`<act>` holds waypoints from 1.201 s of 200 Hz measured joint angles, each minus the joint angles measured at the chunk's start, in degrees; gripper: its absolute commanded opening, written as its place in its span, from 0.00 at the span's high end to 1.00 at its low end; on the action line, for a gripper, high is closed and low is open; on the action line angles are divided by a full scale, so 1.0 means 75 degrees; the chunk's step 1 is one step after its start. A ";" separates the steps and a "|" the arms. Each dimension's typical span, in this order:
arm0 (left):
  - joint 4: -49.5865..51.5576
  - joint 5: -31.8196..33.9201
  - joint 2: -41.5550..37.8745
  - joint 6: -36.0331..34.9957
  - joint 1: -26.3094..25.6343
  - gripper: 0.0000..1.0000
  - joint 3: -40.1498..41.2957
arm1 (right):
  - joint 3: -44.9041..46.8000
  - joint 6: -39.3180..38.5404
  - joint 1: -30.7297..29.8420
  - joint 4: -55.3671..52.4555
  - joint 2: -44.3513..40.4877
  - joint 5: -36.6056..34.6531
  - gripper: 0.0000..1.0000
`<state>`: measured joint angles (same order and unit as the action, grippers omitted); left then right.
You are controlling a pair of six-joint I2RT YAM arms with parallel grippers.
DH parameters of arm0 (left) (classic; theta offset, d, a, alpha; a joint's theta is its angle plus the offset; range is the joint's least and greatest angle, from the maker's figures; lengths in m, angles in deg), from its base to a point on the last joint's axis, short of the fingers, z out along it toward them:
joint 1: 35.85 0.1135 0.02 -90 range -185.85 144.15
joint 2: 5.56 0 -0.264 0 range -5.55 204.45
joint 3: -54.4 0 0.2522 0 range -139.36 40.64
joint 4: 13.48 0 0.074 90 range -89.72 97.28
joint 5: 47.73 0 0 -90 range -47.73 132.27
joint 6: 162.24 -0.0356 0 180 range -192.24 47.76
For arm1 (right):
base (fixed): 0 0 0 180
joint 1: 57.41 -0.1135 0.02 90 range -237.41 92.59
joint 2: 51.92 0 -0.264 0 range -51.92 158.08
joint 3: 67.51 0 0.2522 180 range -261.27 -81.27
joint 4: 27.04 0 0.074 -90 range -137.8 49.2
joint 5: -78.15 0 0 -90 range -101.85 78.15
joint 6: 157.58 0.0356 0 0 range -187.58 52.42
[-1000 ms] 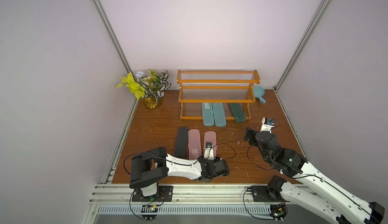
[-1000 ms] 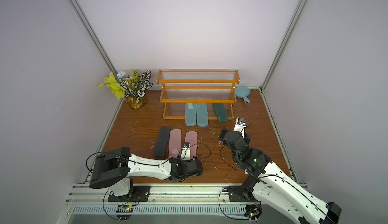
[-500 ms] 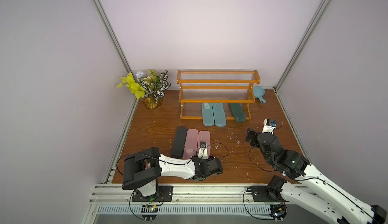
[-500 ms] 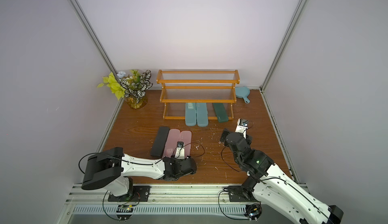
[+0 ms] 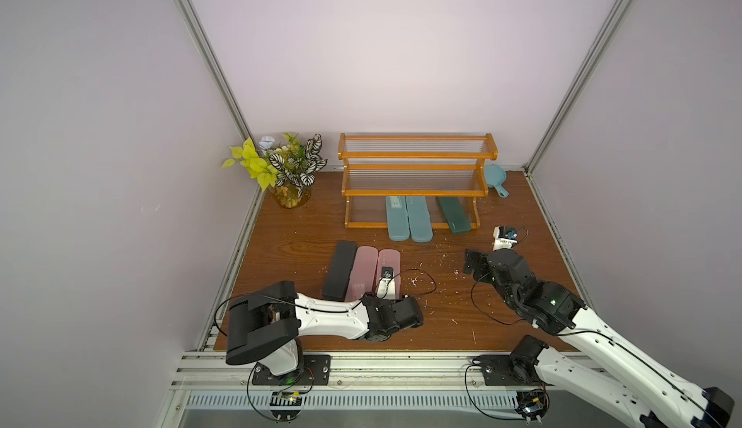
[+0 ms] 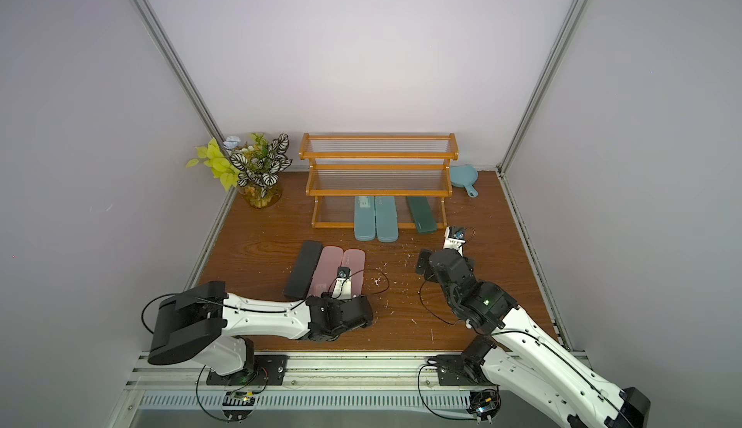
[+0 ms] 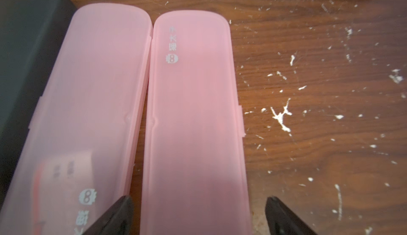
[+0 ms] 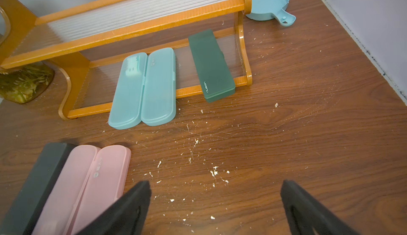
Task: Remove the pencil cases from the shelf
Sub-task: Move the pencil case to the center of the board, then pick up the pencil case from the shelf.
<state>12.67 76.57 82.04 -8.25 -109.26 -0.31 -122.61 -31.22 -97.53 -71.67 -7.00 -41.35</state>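
Since a second ago the left gripper (image 7: pixel 198 218) has been sliding the pink case (image 5: pixel 388 263) toward the worktop's left edge, and its jaws, partly open then, are now standing wider apart; that case is lying flat with its long edge touching the other pink case (image 5: pixel 361 271), which is lying against the black case (image 5: pixel 340 269); the three are forming a tight row on the worktop (image 5: pixel 289 245), off the shelf, left of the middle and nearer the front edge than the back; in the left wrist view the fingers (image 7: pixel 284 218) are straddling the pink case's near end, one over the seam between the two pinks, the other clear of the free edge with bare wood showing between, so nothing is being gripped; the right gripper (image 8: pixel 215 203) is hanging wide open and empty over bare wood between the row and the right edge; the shelf (image 5: pixel 415 157) is standing along the back edge; the teal cases (image 5: pixel 396 217) are lying side by side on its bottom tier, near ends poking past the front rail; the dark green case (image 5: pixel 453 215) is lying apart from them toward the shelf's right end, slightly askew, also overhanging the rail; open, white-flecked wood is running between rail and row; a blue pan (image 5: pixel 494 175) is sitting in the back right corner, a potted plant (image 5: pixel 287 169) in the back left.
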 measured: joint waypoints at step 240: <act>0.2040 0.0522 -0.4867 -0.1387 0.0516 0.03 0.0210 | -0.0609 -0.3555 0.4418 0.3692 0.4485 0.5916 0.04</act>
<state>27.97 80.48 45.54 -18.66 -105.39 1.26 -127.18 -57.88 -64.39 -43.98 26.64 3.02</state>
